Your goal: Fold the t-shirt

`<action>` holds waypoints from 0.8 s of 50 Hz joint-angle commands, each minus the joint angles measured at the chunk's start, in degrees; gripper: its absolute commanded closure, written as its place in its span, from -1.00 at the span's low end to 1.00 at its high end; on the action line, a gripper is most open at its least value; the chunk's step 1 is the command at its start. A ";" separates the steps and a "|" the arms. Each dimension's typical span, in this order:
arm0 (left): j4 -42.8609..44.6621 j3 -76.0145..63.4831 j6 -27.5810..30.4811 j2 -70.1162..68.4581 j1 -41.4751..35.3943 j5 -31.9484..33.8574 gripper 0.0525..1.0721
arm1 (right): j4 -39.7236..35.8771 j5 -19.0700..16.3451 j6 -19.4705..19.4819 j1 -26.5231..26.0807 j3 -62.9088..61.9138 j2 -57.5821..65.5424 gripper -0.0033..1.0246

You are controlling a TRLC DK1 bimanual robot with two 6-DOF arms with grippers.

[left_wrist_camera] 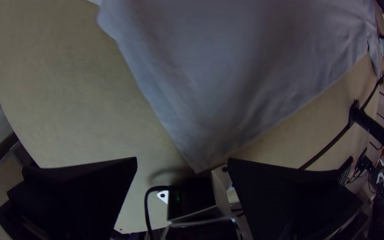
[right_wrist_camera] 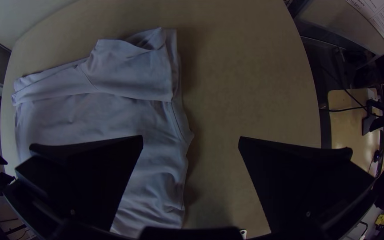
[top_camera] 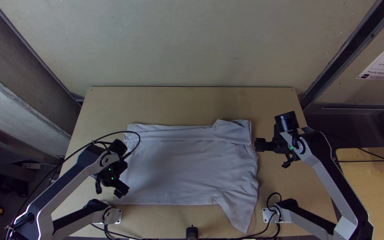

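A pale T-shirt [top_camera: 183,166] lies across the middle of a light wooden tabletop [top_camera: 187,104], its body broad and mostly flat. Along the side facing the tabletop's far edge, the cloth is folded back in a long band that widens into a turned-over flap [top_camera: 231,131] at the right end. Creases run down the shirt's right side, where a tapering piece of cloth [top_camera: 241,215] points toward the tabletop's near edge.

At the shirt's near left corner, the left claw [top_camera: 122,189] is angled toward the near edge, its two wide black fingers spread apart and gripping no cloth. The left arm [top_camera: 63,186] bends back from its elbow at lower left, its forearm slanting up and inward to the wrist, with a black cable [top_camera: 98,139] arching above.

Across the tabletop, the right claw [top_camera: 258,144] points mostly down beside the shirt's right side, near the flap, its fingers also wide apart with no cloth between them. The right arm [top_camera: 338,186] is bent likewise, its forearm sloping from lower right up to a wrist between the shirt and the tabletop's right edge.

Beyond the far edge stands a plain pale wall [top_camera: 183,44].
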 commanded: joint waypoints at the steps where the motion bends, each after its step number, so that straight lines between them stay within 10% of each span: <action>1: -1.42 -2.65 -2.92 1.16 -3.52 -0.45 -0.91 | -0.71 0.29 1.16 0.57 -0.07 0.86 -0.92; 40: 3.85 -2.91 -8.90 27.44 -10.38 -1.59 -0.91 | -0.62 0.38 0.55 0.48 0.19 4.03 -0.92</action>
